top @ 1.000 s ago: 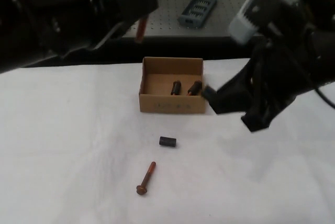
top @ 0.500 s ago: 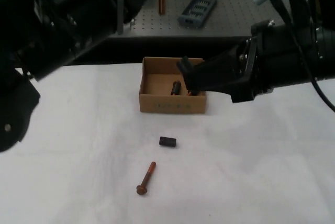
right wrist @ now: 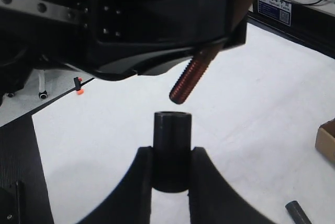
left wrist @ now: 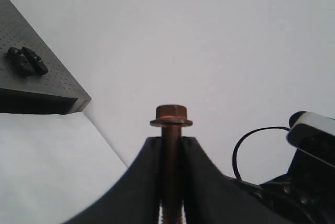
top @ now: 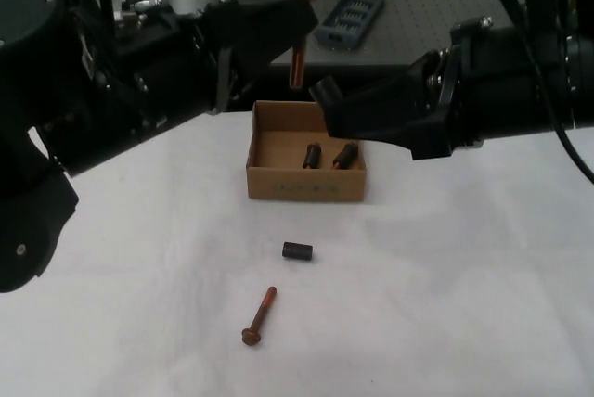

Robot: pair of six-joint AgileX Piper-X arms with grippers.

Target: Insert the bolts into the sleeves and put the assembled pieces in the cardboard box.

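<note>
My left gripper [left wrist: 170, 148] is shut on a copper bolt [left wrist: 171, 130], head outward; in the high view this bolt [top: 298, 49] hangs above the far side of the cardboard box [top: 278, 188]. My right gripper [right wrist: 171, 157] is shut on a black sleeve [right wrist: 172, 148], its open end just below the threaded tip of the bolt [right wrist: 194, 76], with a small gap between them. In the high view the right gripper [top: 325, 100] is over the box's back edge. Two dark assembled pieces [top: 327, 155] lie in the box. A loose sleeve [top: 297, 251] and a loose bolt [top: 259, 315] lie on the white cloth.
A blue-grey rack [top: 351, 13] sits on the perforated bench [top: 408, 7] behind the white cloth. The right wrist view catches the box corner [right wrist: 327, 136] and the loose sleeve [right wrist: 297, 212]. Both arms' dark bodies crowd the space above and beside the box.
The right gripper rose from beside the box and moved left over its back edge. The left gripper carried the bolt rightward to meet it above the box.
</note>
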